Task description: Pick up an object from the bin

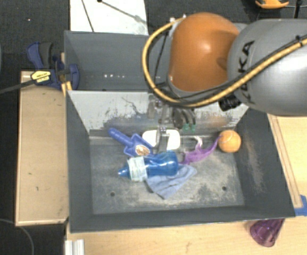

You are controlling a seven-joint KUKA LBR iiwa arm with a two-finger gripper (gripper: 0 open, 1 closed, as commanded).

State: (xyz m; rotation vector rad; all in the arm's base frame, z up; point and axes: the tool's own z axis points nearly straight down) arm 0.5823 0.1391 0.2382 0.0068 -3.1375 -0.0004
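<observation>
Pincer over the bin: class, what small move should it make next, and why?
Probably lower the pincer a little: it hangs over the white rounded piece at the back of the heap, behind the blue bottle, so a short descent may reach it.

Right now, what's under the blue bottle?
A bluish cloth sticks out from under the bottle's right end. The bottle hides how far the cloth goes underneath, and anything else that might be there.

camera view | above bin [79, 163], tilted from one side | arm [281, 73] enters right
</observation>
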